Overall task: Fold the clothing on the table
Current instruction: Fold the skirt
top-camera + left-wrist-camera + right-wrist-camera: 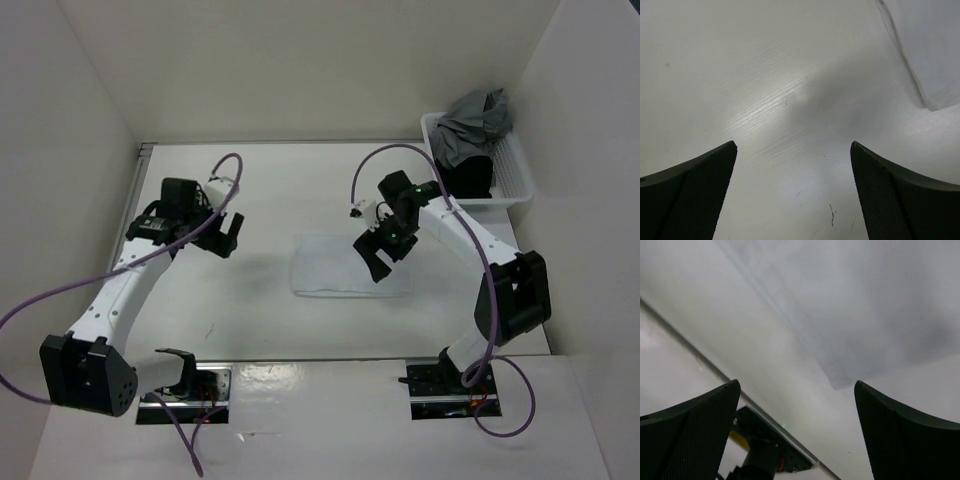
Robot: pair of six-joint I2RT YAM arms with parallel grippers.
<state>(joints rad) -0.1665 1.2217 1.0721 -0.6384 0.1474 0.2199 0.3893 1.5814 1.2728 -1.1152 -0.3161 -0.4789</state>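
Late stage of folding. Clothing (340,268) flat as a compact, straight-edged rectangle at the middle of the table (250,312), apparently already folded. Left gripper (215,238) over bare tabletop, well to the left of the fabric, fingers spread and empty. Right gripper (385,255) above the rectangle's right half, fingers likewise spread, gripping nothing. Perhaps one further fold or a smoothing left; number of layers not discernible.
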